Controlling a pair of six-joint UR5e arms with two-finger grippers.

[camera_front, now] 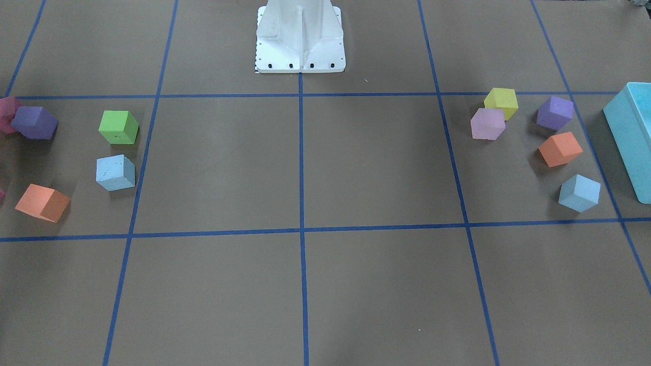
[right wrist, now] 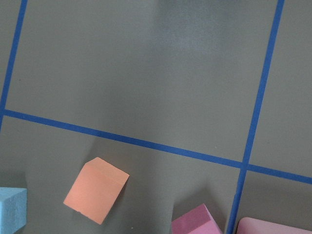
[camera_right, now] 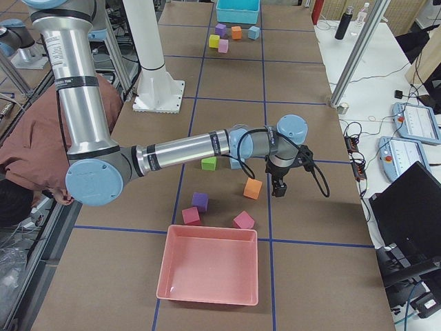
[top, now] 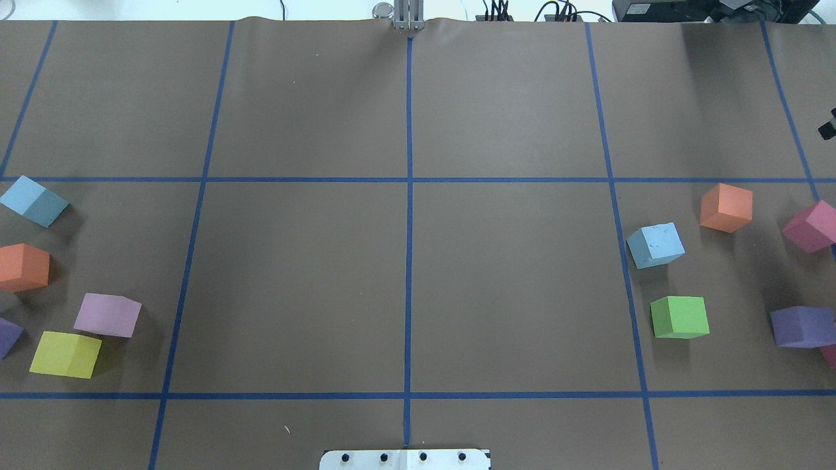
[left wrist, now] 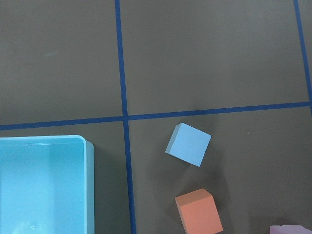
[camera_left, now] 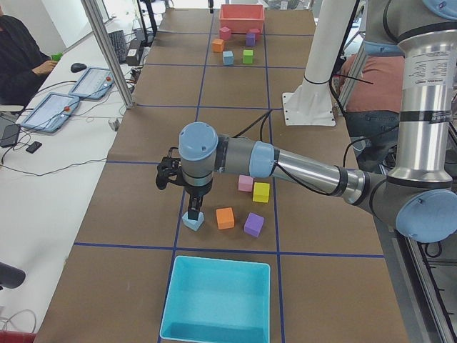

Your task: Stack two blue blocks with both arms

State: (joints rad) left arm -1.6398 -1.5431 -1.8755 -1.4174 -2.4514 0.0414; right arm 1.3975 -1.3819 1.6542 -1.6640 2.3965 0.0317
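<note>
Brown-paper tabletop [camera_front: 376, 162], blue tape grid [camera_front: 301, 152], white robot base [camera_front: 300, 35] at centre. White label [camera_left: 427, 70] on near arm's upright tube, print too small to read. Left-side blue block [camera_front: 579, 192] sits near turquoise bin [camera_front: 633, 137]. Right-side blue block [camera_front: 115, 173] sits well apart from it, just beside green cube [camera_front: 118, 127]. Left gripper [camera_left: 193, 214] hangs above left-side blue block. Right gripper [camera_right: 279, 189] is near orange cube [camera_right: 252, 188]. Jaws on both: cannot tell whether parted or closed. Seated operator [camera_left: 21, 57] at side desk.
</note>
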